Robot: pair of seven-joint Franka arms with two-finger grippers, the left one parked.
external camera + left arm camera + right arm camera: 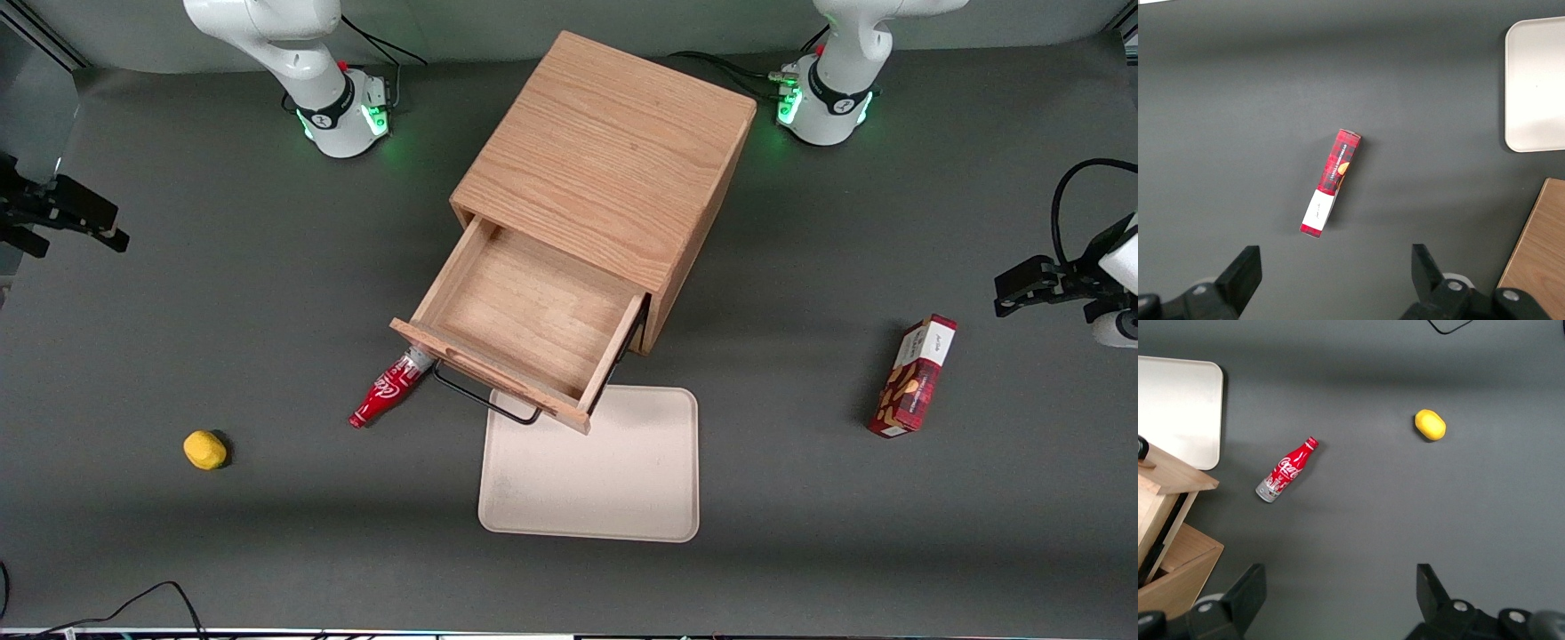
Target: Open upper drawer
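Light-oak shallow upper drawer [526, 322] with thin black wire handle [484, 397]: stands drawn well out of the boxy oak cabinet [605, 169], interior bare, front edge overhanging the cream tray [591, 480]. My black two-finger gripper [1338, 603] hangs released, grasping nothing, high toward the working arm's end of the table, above the red soda bottle [1286, 470] and yellow lump [1430, 425]. Judged complete; best practice now is to stay clear and leave the drawer untouched.

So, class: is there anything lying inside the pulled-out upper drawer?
No: the upper drawer shows only bare wood inside, and the tool sits far off toward the working arm's end.
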